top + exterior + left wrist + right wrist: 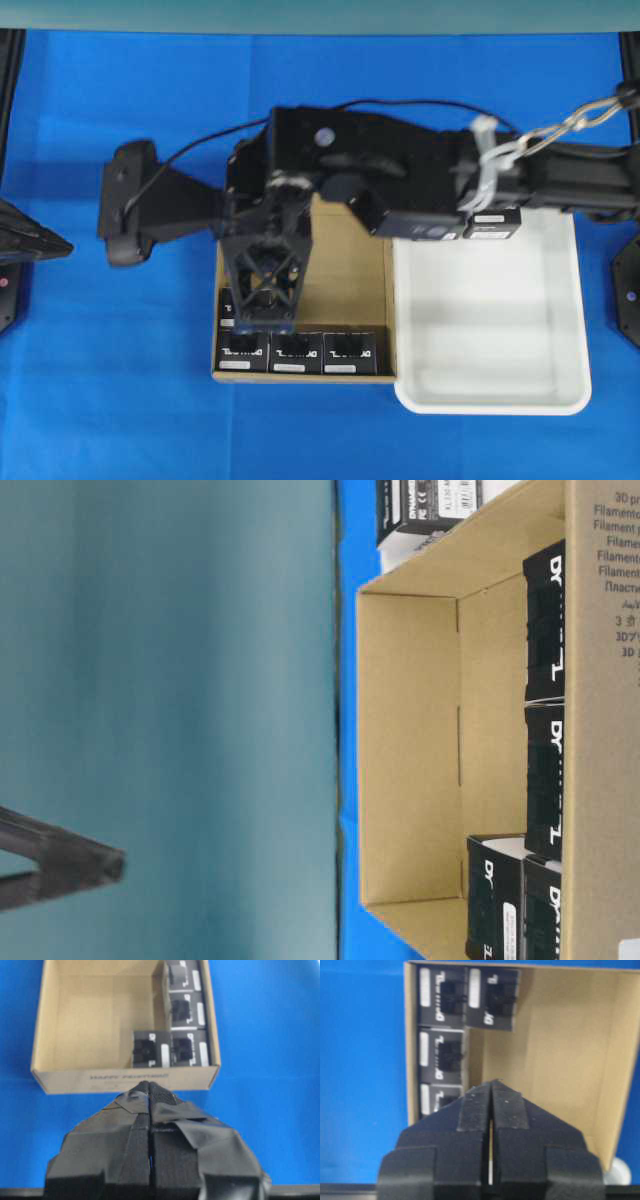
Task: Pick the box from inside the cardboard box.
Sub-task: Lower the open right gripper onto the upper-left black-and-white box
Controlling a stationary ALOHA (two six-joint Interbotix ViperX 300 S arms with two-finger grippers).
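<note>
The cardboard box [350, 270] lies open on the blue cloth. Three black boxes stand in a row along its front wall [297, 352], and another [228, 305] sits behind the leftmost one. My right gripper [491, 1082] hangs above the carton [560, 1050], shut and empty, its tips [265, 322] over the left end of the row. From the wrist, the boxes [440, 1055] run along the left wall. My left gripper [149, 1085] is shut and empty, held over the cloth left of the carton [90, 1020], its tip [60, 245] pointing at it.
A white plastic tray [490, 400] touches the carton's right side. Two black boxes with white labels [492, 222] sit at its far end, partly under the right arm. Arm bases stand at the left and right edges.
</note>
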